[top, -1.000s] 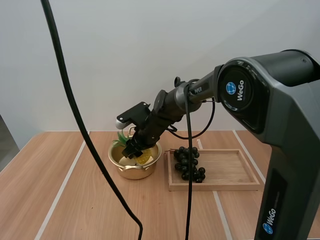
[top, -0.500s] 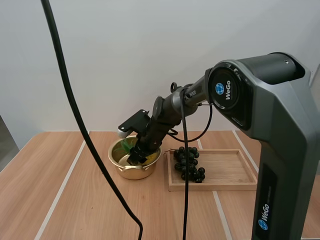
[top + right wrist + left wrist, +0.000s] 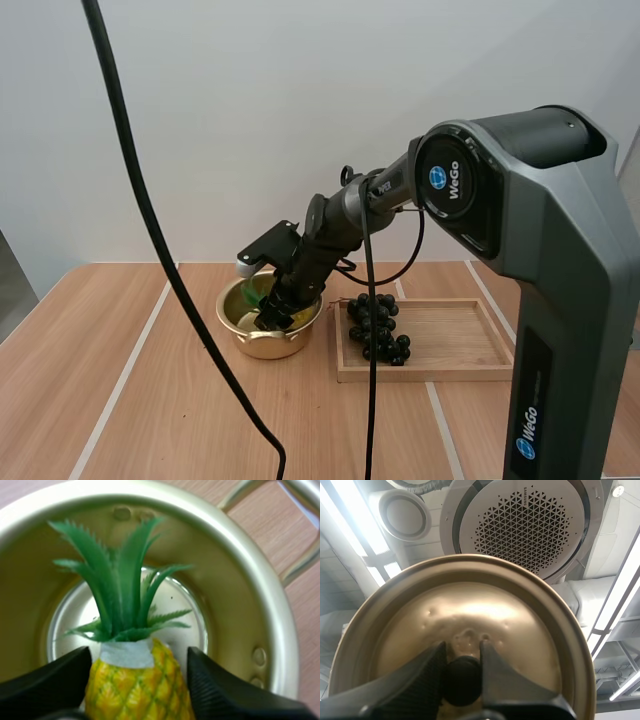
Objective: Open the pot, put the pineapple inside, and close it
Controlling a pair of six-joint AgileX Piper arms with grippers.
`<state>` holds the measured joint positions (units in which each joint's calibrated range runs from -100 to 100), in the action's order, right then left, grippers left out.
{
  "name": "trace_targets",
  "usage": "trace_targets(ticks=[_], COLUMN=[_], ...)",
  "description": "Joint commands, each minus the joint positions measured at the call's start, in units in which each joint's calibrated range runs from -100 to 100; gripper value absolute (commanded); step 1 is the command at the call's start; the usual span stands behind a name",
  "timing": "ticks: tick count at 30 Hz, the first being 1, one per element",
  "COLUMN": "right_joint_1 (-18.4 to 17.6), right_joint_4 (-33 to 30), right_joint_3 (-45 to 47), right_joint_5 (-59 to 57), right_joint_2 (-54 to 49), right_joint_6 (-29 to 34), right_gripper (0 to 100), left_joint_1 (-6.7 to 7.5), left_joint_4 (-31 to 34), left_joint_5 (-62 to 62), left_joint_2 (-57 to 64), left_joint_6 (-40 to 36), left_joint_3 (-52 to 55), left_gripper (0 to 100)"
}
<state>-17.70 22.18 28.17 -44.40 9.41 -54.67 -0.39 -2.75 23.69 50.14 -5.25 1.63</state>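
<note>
Pineapple (image 3: 137,680) base cut off in R wrist view; in high view mostly hidden behind R gripper (image 3: 139,655). Crown points at pot's left wall, long axis along fingers (image 3: 225,695), which are letting it go inside pot, near tabletop (image 3: 150,400) far edge. L gripper (image 3: 462,650) nips knob (image 3: 462,680) of lid (image 3: 470,610).

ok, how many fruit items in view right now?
2. A pineapple inside the pot, being let go by the right gripper; a bunch of grapes on the wooden tray. More could be hidden under the pineapple.
</note>
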Motion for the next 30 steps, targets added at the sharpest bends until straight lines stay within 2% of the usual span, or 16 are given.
trace_targets(ticks=[1,9,18,21,25,30], right_joint_1=[-0.08,-0.08,-0.08,-0.08,1.07,5.84], right_joint_4=[-2.00,-1.47,0.91,1.05,1.05,1.05], right_joint_3=[0.16,0.16,0.16,0.16,0.16,0.16], right_joint_5=[-2.96,1.79,12.09,18.21,25.71,26.74], right_joint_2=[-0.17,-2.37,-15.62,-20.93,-28.29,-36.50], right_joint_6=[-0.91,-1.04,-0.72,1.90,9.65,17.17], right_gripper=[100,100,100,100,100,100], left_joint_1=[-0.03,-0.03,-0.03,-0.03,-0.03,-0.03], left_joint_4=[0.45,0.45,0.45,0.45,0.45,0.45], left_joint_5=[-1.68,-4.43,-4.23,-4.23,-4.23,-5.67], left_joint_2=[0.18,0.18,0.18,0.18,0.18,0.18], left_joint_6=[-0.31,-0.31,-0.31,-0.31,-0.21,-0.21], left_joint_3=[-0.39,-0.39,-0.39,-0.39,-0.39,-0.39], left_gripper=[0,0,0,0,0,0])
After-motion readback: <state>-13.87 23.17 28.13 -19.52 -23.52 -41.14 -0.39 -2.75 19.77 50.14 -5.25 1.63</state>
